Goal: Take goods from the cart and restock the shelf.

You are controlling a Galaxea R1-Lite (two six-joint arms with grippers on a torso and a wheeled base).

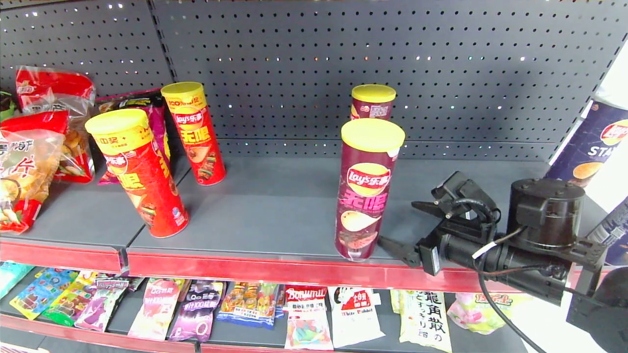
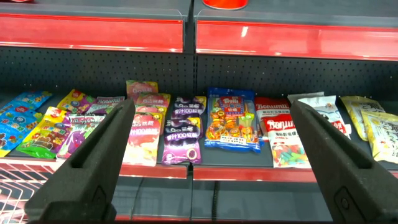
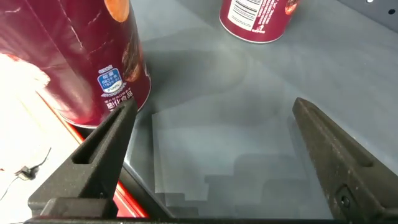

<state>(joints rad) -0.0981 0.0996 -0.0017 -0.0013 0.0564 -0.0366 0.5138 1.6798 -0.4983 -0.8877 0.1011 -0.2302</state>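
Head view: your right gripper (image 1: 398, 223), spread wide and empty, sits at 3 o'clock of the maroon can (image 1: 365, 191) at the shelf (image 1: 274, 206) edge; a second can (image 1: 373, 101) stands half hidden behind. Your left gripper (image 2: 211, 162) is likewise wide.

Shelf (image 1: 274, 206) with chip cans (image 1: 368, 191), snack bags (image 1: 29, 166)

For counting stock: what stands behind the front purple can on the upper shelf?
A second purple can with a yellow lid, close to the pegboard wall. In the head view the front can covers its lower body.
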